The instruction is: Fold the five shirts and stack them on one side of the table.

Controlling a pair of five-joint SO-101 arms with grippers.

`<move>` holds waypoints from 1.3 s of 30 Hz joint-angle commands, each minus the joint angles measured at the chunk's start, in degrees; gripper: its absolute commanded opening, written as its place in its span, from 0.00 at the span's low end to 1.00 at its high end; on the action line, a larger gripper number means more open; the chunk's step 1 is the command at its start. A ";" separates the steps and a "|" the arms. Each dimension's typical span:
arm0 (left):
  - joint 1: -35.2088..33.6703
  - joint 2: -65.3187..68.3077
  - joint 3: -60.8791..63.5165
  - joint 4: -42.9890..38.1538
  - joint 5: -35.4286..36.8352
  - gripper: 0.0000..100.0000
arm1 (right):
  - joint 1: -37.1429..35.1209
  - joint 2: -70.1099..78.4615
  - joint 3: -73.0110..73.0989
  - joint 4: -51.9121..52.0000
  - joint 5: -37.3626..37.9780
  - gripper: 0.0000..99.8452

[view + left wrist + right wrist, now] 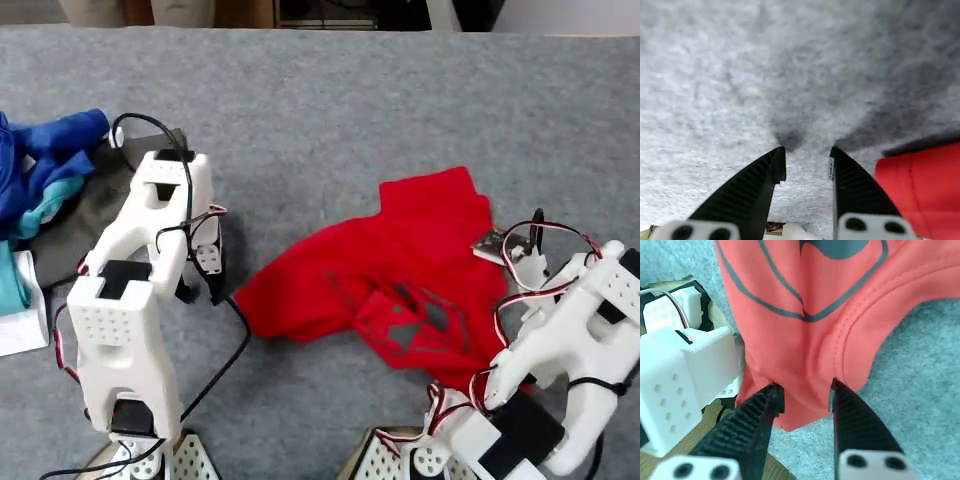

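The red shirt (400,290) lies crumpled at 4 o'clock on the worktop (330,110). Your right gripper (805,392) has its fingers apart, straddling the shirt's edge. The left gripper (806,160), fingers also apart, waits beside the shirt's 9 o'clock corner. Clamp both edges, then pull the shirt flat.

red shirt (400,270) with a dark grey line print; mottled grey table (320,100); royal blue shirt (45,150), teal shirt (55,200), dark grey-green shirt (95,215), white shirt (20,330); left gripper (806,161) and right gripper (805,391) black, ribbed.

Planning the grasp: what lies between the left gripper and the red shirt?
Bare grey table cover in the left wrist view; a black cable in the high view.
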 commanded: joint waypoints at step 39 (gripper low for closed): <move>14.33 -6.55 0.35 -3.52 25.93 0.24 | 0.66 -1.80 8.66 -10.37 0.44 0.17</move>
